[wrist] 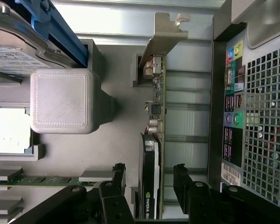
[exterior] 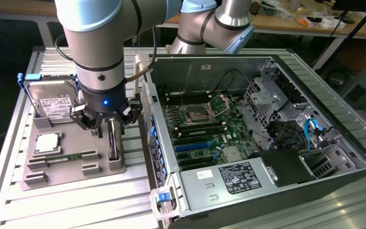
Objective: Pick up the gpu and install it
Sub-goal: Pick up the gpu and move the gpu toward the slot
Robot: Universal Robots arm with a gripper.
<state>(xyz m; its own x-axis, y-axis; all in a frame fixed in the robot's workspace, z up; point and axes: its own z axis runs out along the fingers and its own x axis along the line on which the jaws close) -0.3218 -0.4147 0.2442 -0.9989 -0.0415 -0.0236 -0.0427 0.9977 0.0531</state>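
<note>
Centring the jaws on the card appears to be the step in hand. The gripper (exterior: 110, 123) hangs over the tray (exterior: 75, 174) with its jaws mostly open. One finger (wrist: 117, 179) stands on each side of the gpu (wrist: 150, 158), and nothing is held. Advice: keep both pads square to the card's flat faces, so that closing does not tilt it in its slot.

Exterior view, left to right:
- Drive (exterior: 55, 100), at 10 o'clock of the gripper: silver, with a white label.
- CPU (exterior: 47, 143), at 8 o'clock: a flat metal square.
- Memory stick (exterior: 65, 156), at 7 o'clock: narrow and green.
- Tray: matte grey plastic with a fine layered grain.
- Gpu, at 6 o'clock, standing on edge: thin, with a glossy dark shroud, a green board and a silvery bent bracket (wrist: 165, 35).
- Case (exterior: 278, 119), at 3 o'clock: open sheet steel with a perforated rear
</note>
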